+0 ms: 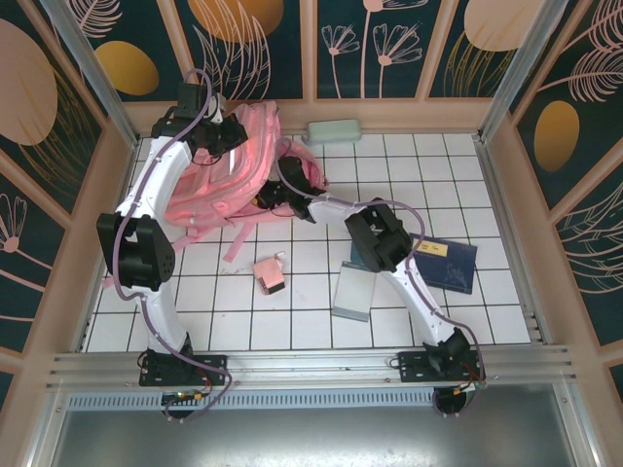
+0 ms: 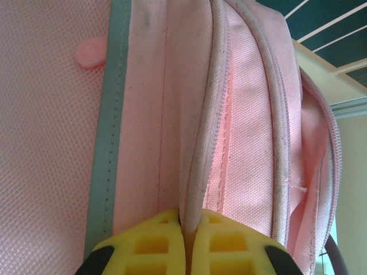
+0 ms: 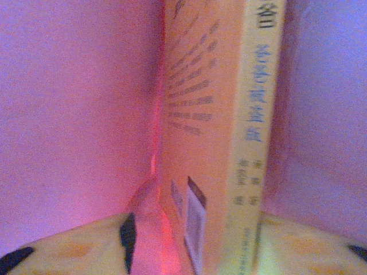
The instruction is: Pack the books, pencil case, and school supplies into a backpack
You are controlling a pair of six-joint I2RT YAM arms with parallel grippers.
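Left fingers [image 2: 143, 246] are pinching a seam on the backpack [image 2: 57, 143]; right fingers [image 3: 69, 252] are straddling the yellow book [image 3: 218, 114], can't tell if gripping.

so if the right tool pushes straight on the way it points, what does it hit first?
The yellow book, standing edge-on between the fingers of the right tool. Around it is the pink backpack lining; how deep that sits is unclear.

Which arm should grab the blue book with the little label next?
The right arm, probably. The navy book lies on its side of the table, and the right fingers sit loosely around the yellow book in the backpack. The left fingers are clamped on the backpack's rim.
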